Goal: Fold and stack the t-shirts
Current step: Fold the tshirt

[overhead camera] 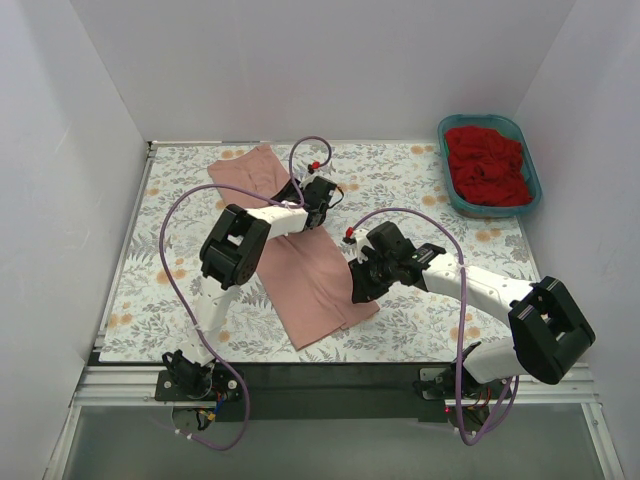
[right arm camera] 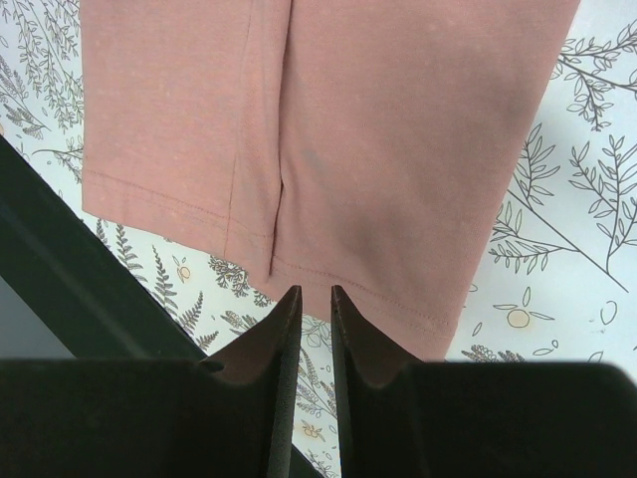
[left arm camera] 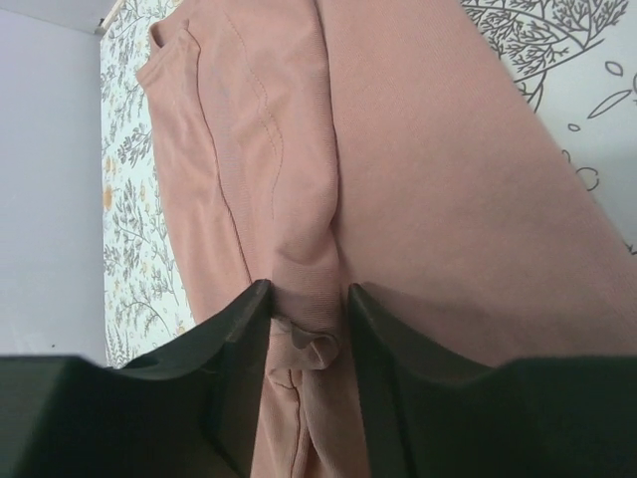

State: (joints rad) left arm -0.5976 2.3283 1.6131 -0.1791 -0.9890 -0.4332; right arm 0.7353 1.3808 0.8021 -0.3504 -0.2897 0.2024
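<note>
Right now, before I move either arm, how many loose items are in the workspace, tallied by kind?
T-shirts: 2 (pink t-shirt spread out, red t-shirt bunched in the tub)
Tubs: 1 (teal tub)
Table cloths: 1 (floral cloth)
Total: 4

Salmon-pink t-shirt (overhead camera: 310, 290): folded lengthwise into a long narrow band, lying flat and running diagonally under both arms. A raised ridge of its cloth stands between the fingers of the left gripper (left arm camera: 307, 299) and touches both; beyond the fingertips the band carries a curved seam and stays smooth. Its stitched hem end lies just ahead of the right gripper (right arm camera: 309, 294), two layers overlapping, the fold edge in line with the gap. Bright red t-shirt (overhead camera: 488, 165): unfolded, crumpled in a heap, well apart from both grippers, far right of the right one.
</note>
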